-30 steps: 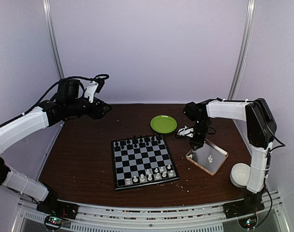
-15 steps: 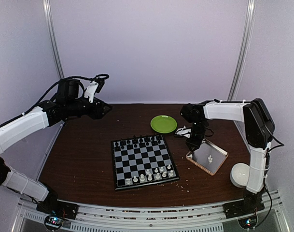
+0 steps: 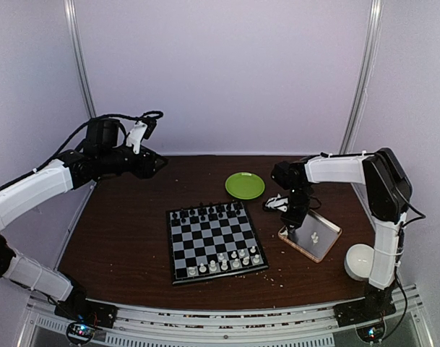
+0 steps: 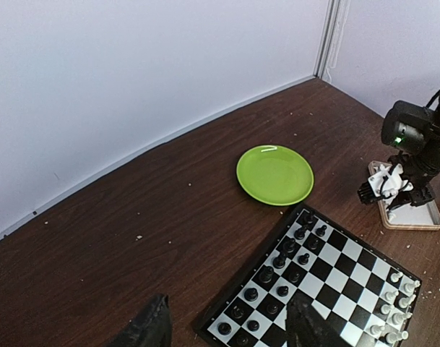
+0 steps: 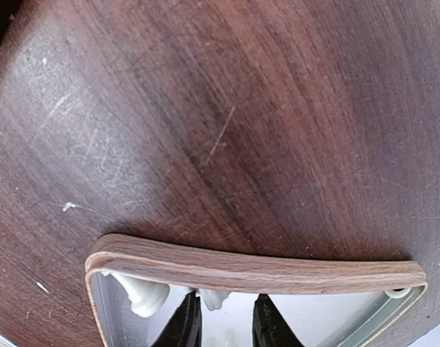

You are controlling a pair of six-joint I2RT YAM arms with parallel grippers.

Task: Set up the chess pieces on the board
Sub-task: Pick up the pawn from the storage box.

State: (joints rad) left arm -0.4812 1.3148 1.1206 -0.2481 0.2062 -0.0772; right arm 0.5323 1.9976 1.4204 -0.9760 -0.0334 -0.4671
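1. Hovering my right gripper (image 5: 225,312) low over the clear tray (image 5: 256,269), at the side of its wooden rim nearest the board (image 3: 205,238); fingers point down into the tray.
2. Right jaws drawn close, with a small but clear gap between the fingers (image 5: 185,325); a pale blurred shape sits just past the tips; I cannot tell whether they pinch it or are merely partly closed.
3. My left gripper (image 4: 228,307) is empty, fingers partly open; it hangs high at the back left of the table (image 3: 118,238), well apart from the board.
4. White chess pieces (image 3: 227,260) stand on the two board rows nearest me; those in the second row are grouped toward the right.
5. Stray white pieces (image 3: 315,236) lie inside the tray, right of the board; exact count unclear.
6. Black chessmen (image 3: 205,212) line the far rows.
7. Green plate (image 3: 245,185) sits behind the board's right corner; white bowl (image 3: 360,260) sits near the tray, toward the front right.
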